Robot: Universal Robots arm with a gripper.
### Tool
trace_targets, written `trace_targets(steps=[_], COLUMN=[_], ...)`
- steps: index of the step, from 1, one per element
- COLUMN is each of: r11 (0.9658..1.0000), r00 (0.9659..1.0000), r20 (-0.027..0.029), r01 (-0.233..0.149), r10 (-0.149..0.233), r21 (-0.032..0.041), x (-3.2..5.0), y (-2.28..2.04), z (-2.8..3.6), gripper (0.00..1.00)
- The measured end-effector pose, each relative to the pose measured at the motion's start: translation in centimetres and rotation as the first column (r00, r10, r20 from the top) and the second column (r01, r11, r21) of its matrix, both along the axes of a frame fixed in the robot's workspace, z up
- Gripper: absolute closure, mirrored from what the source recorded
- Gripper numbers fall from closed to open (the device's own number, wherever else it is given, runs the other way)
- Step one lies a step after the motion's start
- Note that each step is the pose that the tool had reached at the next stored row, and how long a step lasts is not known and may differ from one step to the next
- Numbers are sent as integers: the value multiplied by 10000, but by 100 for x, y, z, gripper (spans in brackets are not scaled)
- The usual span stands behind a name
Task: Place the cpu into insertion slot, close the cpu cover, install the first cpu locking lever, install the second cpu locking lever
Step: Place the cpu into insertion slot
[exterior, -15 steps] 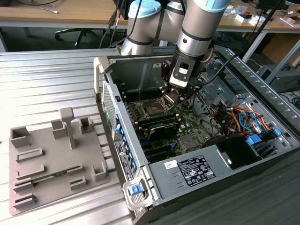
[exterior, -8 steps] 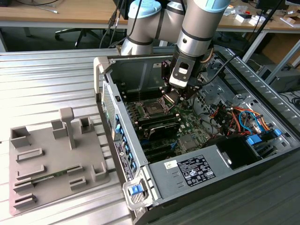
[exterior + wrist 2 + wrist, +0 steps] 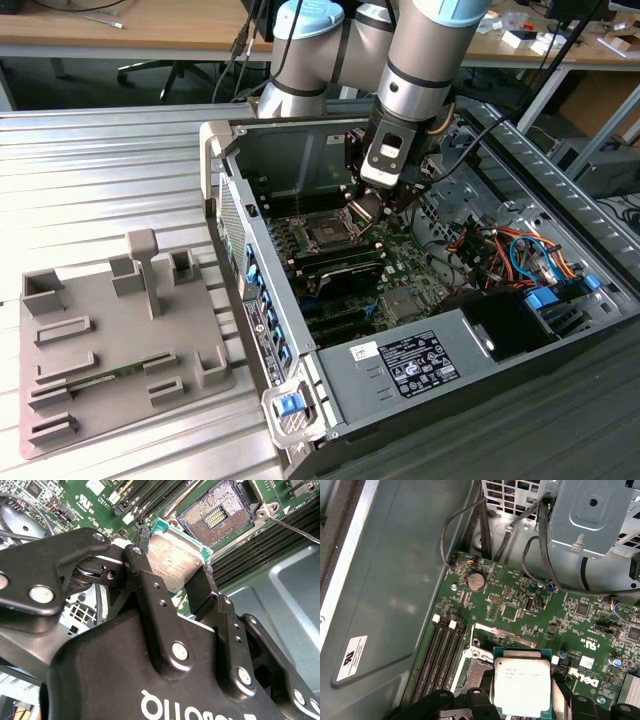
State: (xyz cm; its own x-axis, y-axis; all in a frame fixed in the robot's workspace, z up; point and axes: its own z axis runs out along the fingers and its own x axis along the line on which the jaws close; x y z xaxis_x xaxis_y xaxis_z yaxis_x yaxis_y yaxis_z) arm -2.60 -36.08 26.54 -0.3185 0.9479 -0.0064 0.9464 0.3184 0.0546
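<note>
My gripper [image 3: 368, 207] is shut on the cpu [image 3: 175, 560], a thin square chip with a grey metal top and green rim. One black finger [image 3: 150, 595] is on each side of it. The chip hangs tilted just above and beside the insertion slot [image 3: 225, 510], whose gold pins lie bare. In the first wrist view the cpu [image 3: 521, 685] sits between the fingertips over the green motherboard [image 3: 520, 605]. A silver edge [image 3: 502, 634] beside the socket looks like the raised cpu cover. A thin locking lever rod [image 3: 295, 530] sticks out past the socket's corner.
The open computer case [image 3: 225, 150] has a metal wall close to the socket. Memory slots [image 3: 440, 650], black cables [image 3: 485, 525] and a drive cage [image 3: 590, 515] surround the socket. A grey fixture tray [image 3: 110, 340] lies at the exterior view's left.
</note>
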Motion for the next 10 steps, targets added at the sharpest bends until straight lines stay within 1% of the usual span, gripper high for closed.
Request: trace_targets(steps=[10], r11=[9999], r00=[9999], r20=[0], r01=[104], r10=[-104], r21=[0], x=[0], y=[0], z=[-3], gripper=[46])
